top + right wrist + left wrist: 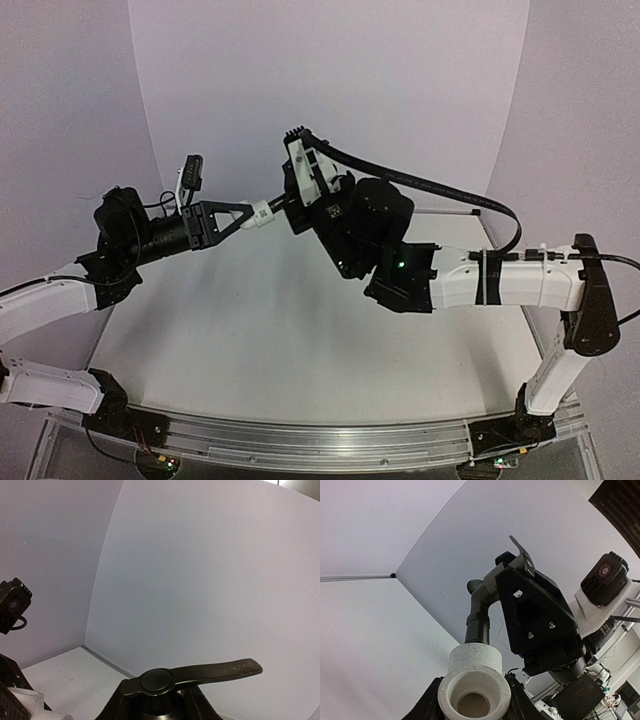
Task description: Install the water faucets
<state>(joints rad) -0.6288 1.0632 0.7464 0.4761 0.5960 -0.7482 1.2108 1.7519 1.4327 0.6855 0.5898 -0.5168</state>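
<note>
Mating in midair of stubby white cylindrical fitting [474, 672], clenched in left gripper [251, 214], with small black T-shaped lever tap [479, 611], clenched in right gripper [297, 198]; risk of jamming or slipping from skewed push.

- The bench [250, 330] is a plain white slab, matte, with soft shadows pooled on it.
- An aluminium rail [320, 440] runs along its near edge.
- The back wall [330, 80] rises pale behind the bench, faintly lilac (the light is even, with no hard glare).
- The left panel [60, 120] and the right panel [590, 120] angle in to meet the back wall, closing three sides.
- The left wrist view shows a thin dark seam [355, 577] where two white surfaces meet.
- Beyond the enclosure in that view there is a dark patch [622, 502] at upper right and blurred clutter [620, 690] at lower right.
</note>
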